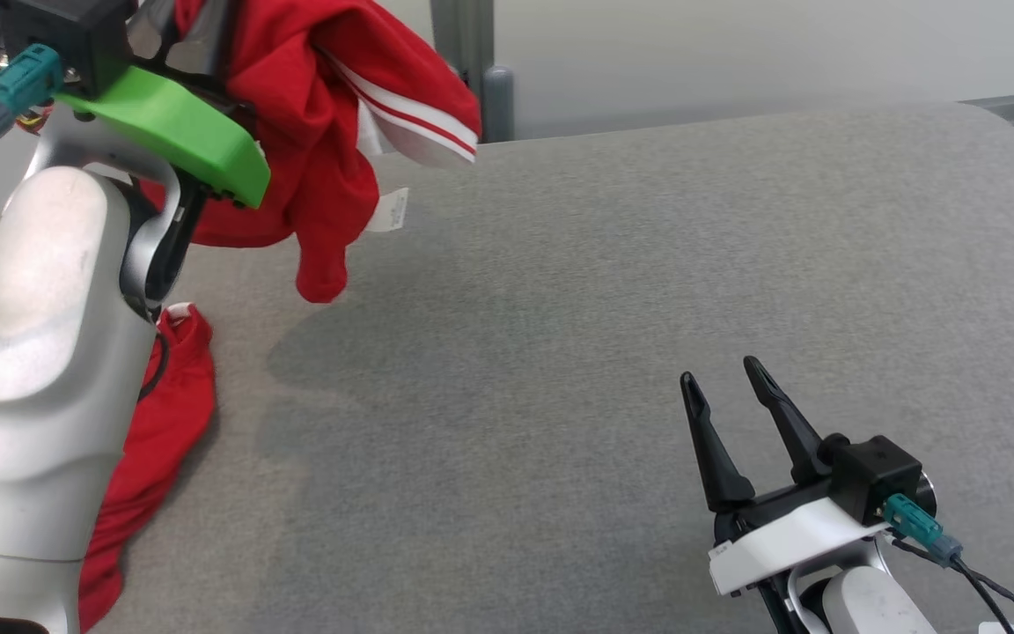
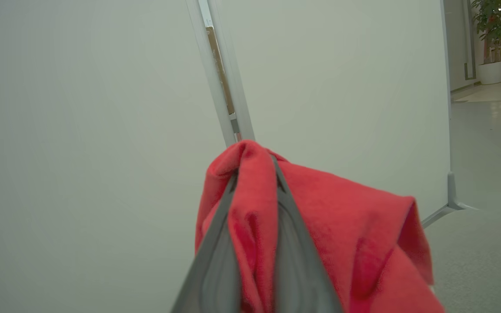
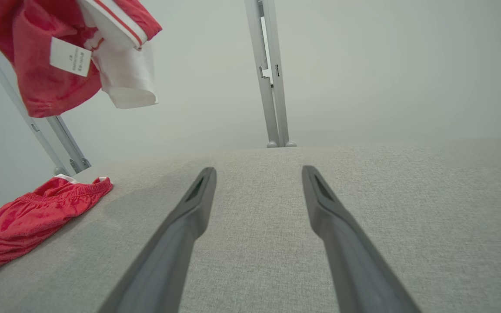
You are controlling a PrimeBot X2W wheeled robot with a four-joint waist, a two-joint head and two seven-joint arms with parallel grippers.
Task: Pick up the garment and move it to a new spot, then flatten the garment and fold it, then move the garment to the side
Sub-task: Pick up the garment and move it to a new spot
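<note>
The red garment [image 1: 313,114] with white stripes hangs bunched in the air above the far left of the grey table [image 1: 648,264]. The left gripper [image 2: 255,171] pinches a fold of it between fingers pressed together. The right gripper [image 1: 721,370] sits low at the near right, fingers spread, holding nothing. The pick-up looks done; setting down, flattening, folding and moving aside remain. Another red cloth [image 1: 164,423] lies on the table under the left arm; whether it is joined I cannot tell. No container is involved

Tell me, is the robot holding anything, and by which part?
Its left hand pinches a bunched fold of the red garment, which hangs from it. The right hand is open and empty.
</note>
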